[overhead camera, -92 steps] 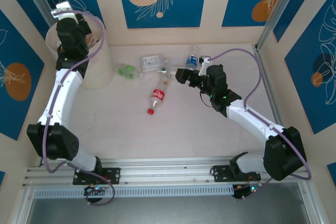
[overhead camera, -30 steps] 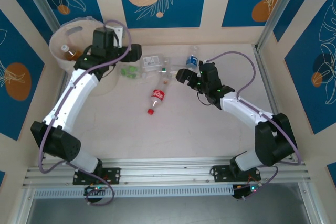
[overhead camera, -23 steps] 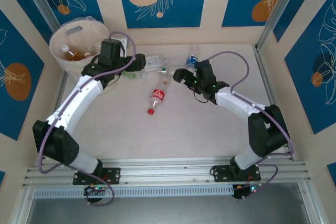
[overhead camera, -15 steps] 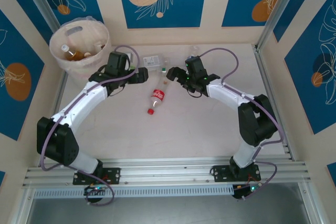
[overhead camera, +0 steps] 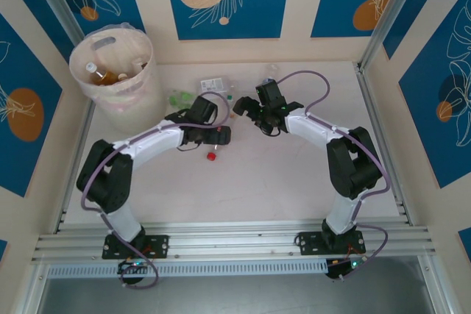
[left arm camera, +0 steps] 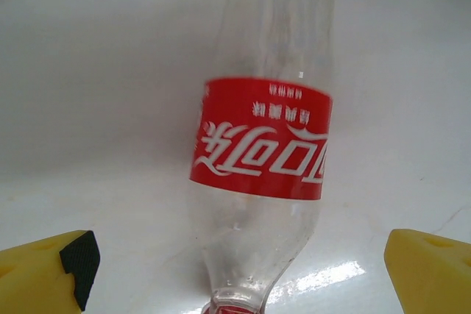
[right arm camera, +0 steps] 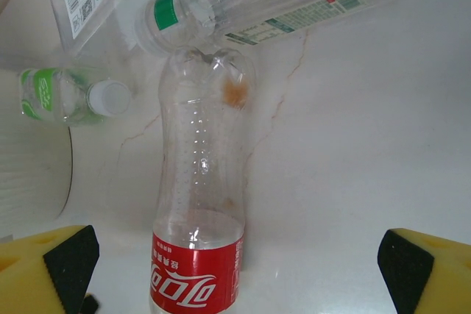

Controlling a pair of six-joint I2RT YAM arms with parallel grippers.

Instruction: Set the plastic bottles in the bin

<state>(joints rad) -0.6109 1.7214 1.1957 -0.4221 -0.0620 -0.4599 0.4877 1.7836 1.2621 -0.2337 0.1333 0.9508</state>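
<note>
Left gripper (left arm camera: 235, 270) and right gripper (right arm camera: 235, 266), jaws spread wide and empty, both frame the red-labelled bottle (left arm camera: 257, 137) lying on the table (overhead camera: 294, 174). Some bottles (overhead camera: 99, 73) sit in the bin (overhead camera: 131, 104); several others (right arm camera: 257, 1) still lie outside.

Red-labelled bottle (left arm camera: 259, 137): clear, thin, glossy plastic with a smooth printed film label. Table (left arm camera: 96, 86): pale, smooth, polished stone-look surface with faint veins, catching glare. Bin (overhead camera: 136, 108): cream matt plastic, lined with a thin, crinkled clear bag (overhead camera: 138, 34); rail (overhead camera: 235, 244) at the near edge: ribbed bare metal
</note>
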